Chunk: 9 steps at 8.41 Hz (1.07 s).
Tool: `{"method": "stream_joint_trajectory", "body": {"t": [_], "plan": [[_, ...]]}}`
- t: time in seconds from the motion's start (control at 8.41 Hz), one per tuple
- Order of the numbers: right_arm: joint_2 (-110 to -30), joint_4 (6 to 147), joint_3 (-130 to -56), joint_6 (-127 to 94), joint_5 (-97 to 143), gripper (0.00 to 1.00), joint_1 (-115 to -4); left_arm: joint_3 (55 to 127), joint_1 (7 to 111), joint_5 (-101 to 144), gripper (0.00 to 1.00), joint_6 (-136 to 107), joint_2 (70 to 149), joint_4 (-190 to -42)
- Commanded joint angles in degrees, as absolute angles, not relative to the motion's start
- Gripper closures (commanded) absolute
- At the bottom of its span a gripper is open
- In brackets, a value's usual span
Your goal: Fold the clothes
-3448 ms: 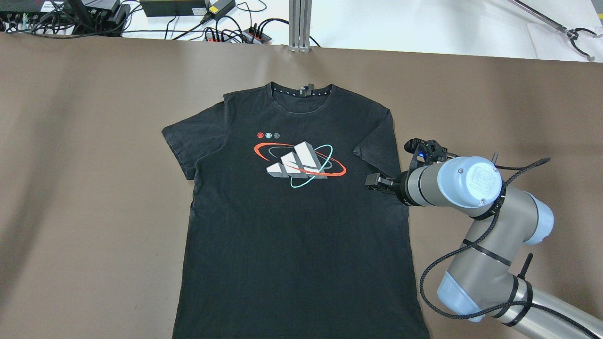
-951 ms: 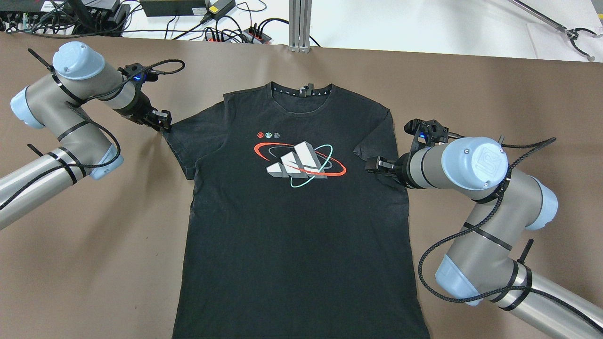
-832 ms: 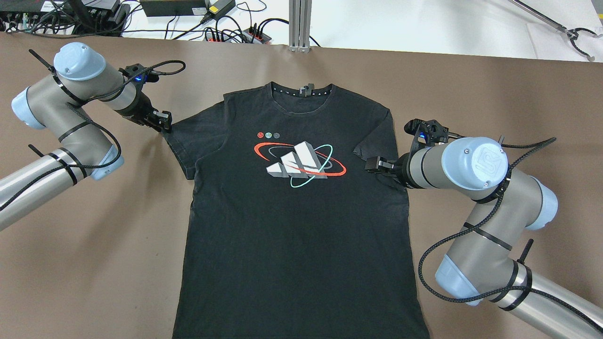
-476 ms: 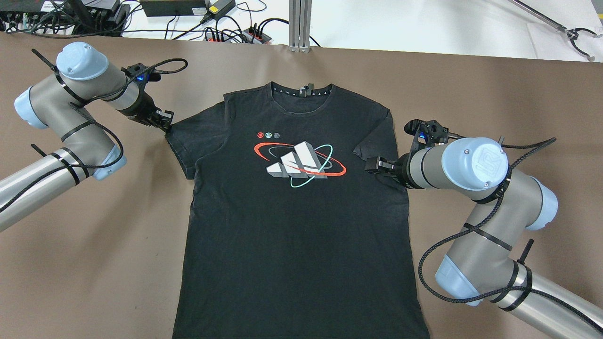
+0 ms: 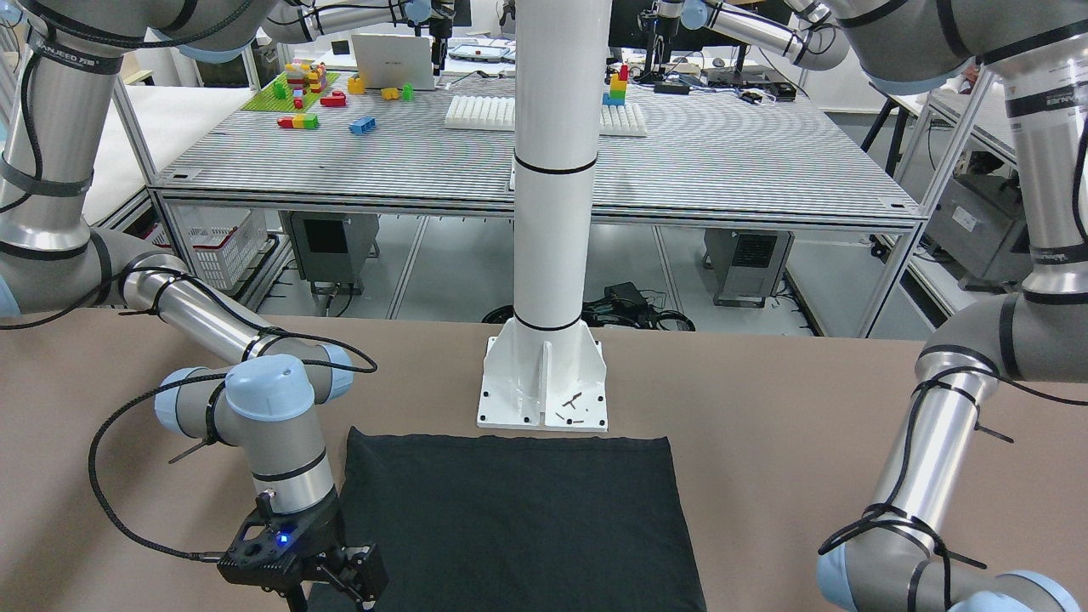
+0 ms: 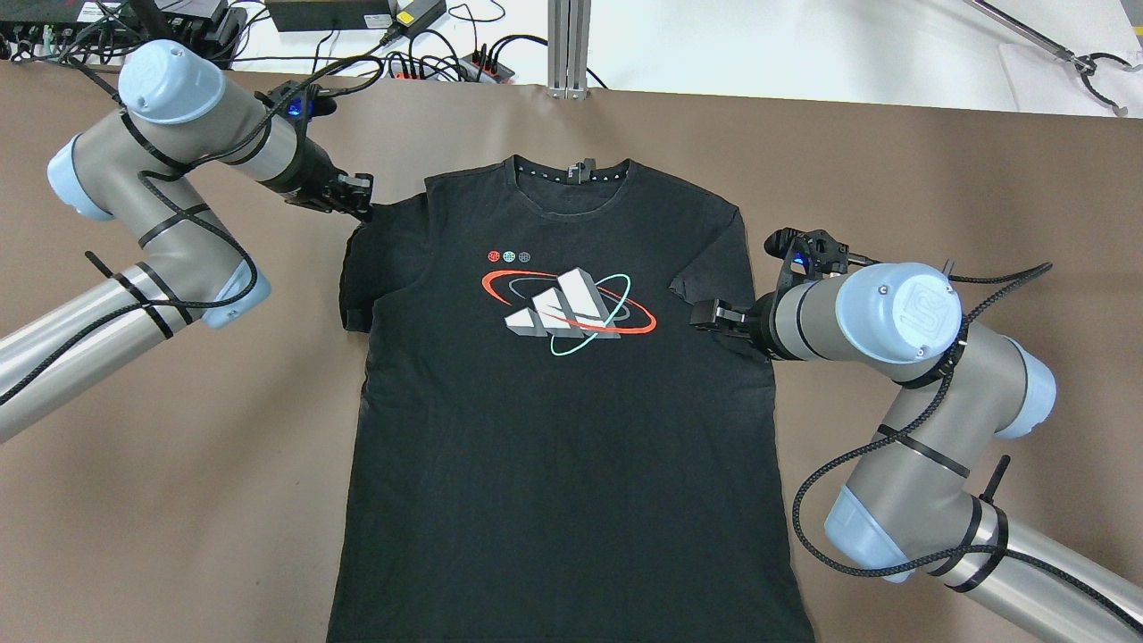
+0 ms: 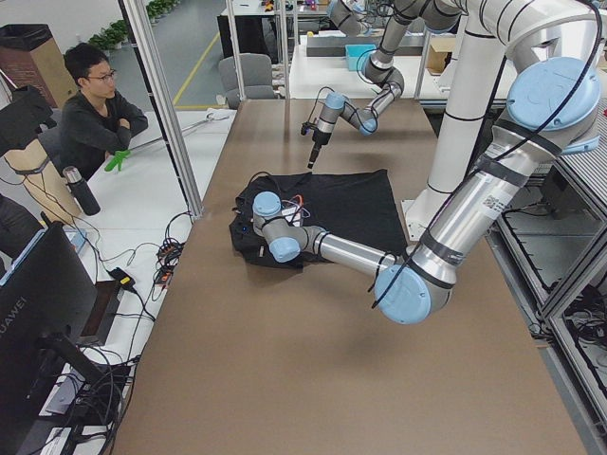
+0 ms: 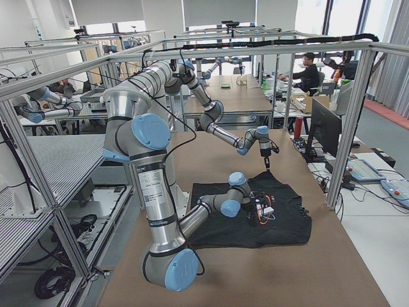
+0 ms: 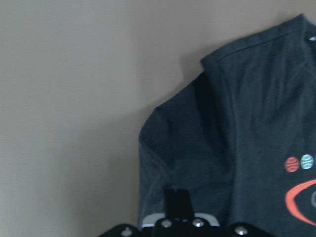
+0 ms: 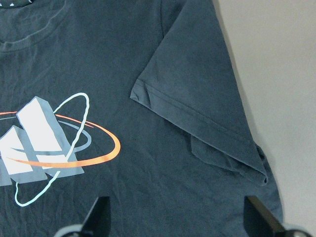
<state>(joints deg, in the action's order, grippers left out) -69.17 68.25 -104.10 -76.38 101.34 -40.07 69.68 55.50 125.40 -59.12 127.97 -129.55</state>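
The clothes are a black T-shirt (image 6: 554, 429) with a red, white and teal print, lying flat and face up on the brown table (image 6: 938, 179). My left gripper (image 6: 362, 198) is shut on the shirt's left sleeve (image 9: 182, 148), which is pulled in toward the shoulder and bunched. My right gripper (image 6: 703, 314) hovers over the right sleeve's (image 10: 197, 98) hem. In the right wrist view its fingers (image 10: 101, 212) stand wide apart with nothing between them. The front-facing view shows only the shirt's plain lower part (image 5: 510, 518) and my right gripper (image 5: 340, 578) at its edge.
A white post's base plate (image 5: 544, 382) stands just behind the shirt's hem. Cables and power strips (image 6: 429, 54) and an aluminium post (image 6: 568, 45) lie past the table's far edge. A person (image 7: 95, 114) sits beyond that edge.
The left arm came in and took the left sleeve. In the last half second it carried the sleeve inward toward the collar, bunching it. The right arm has hardly moved.
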Motion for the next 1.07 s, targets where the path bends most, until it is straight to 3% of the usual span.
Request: {"method": "stream_joint_trajectory", "body": {"t": [0.0,0.36,0.48,0.83,0.95], "plan": [[-69.26,68.12,-103.89,-76.29,101.34,0.05,-39.90,70.75,52.13,121.30,1.00,-66.87,132.26,-128.33],[-69.52,67.76,-103.89,-76.29,101.34,0.05,-39.81,68.83,49.50,116.22,1.00,-69.24,138.06,-122.17],[-69.52,67.68,-103.89,-76.29,101.34,0.05,-39.81,63.51,48.18,114.19,1.00,-70.74,142.08,-122.34],[-69.52,67.68,-103.62,-76.38,100.90,0.05,-39.55,61.61,45.62,108.30,1.00,-72.50,143.26,-122.78],[-69.52,67.59,-103.62,-76.55,100.81,0.05,-38.94,61.79,45.53,108.28,0.96,-72.60,143.09,-123.04]]}}
